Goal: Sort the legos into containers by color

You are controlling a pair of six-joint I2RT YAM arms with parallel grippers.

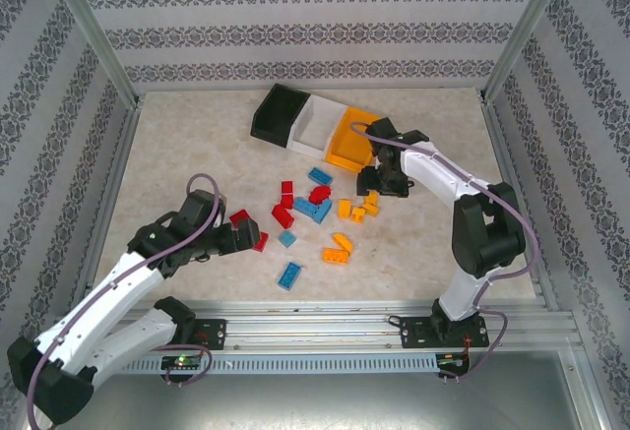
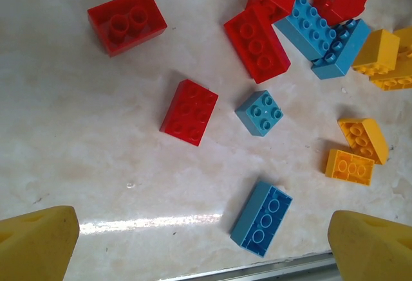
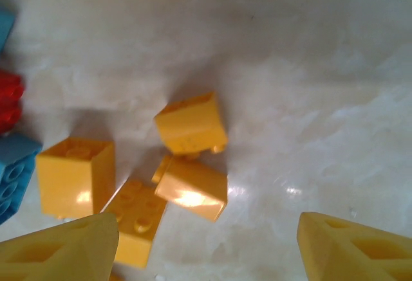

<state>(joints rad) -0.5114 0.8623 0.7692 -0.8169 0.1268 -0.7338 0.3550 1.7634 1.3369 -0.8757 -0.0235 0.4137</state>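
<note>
The legos [image 1: 315, 215] lie loose in the middle of the pale marbled surface [image 1: 197, 145], red, blue and orange mixed together. They sit between the two arms and short of the containers.

Patterned wallpaper walls [image 1: 315, 17] and an aluminium frame [image 1: 325, 317] close the surface in. The left arm [image 1: 108, 297] reaches in from the near left and the right arm [image 1: 472, 223] from the near right, each trailing a purple cable [image 1: 202, 182]. The right arm's wrist hangs just in front of the orange bin [image 1: 351, 138], between it and the orange bricks.

The containers stand in a slanted row at the far side. The black bin [image 1: 278, 115] is on the left, the white bin [image 1: 313, 125] is in the middle and the orange bin is on the right, with their sides touching.

The left jaws stand wide open and hold nothing, their yellow fingertips [image 2: 35, 242] apart above the red and blue bricks. Below them lie a red brick [image 2: 189, 112], a small blue brick [image 2: 259, 112] just beside it, and a long blue brick [image 2: 261, 218] nearer the frame rail. Another red brick [image 2: 127, 20] lies well apart.

The right jaws are parted and grip nothing, their fingertips [image 3: 58, 249] low over a cluster of orange bricks. One flat orange brick [image 3: 138, 220] lies just beside the left fingertip, and two tipped orange bricks [image 3: 191, 123] touch beyond it.

Any lettering on the studs is too small to read.
</note>
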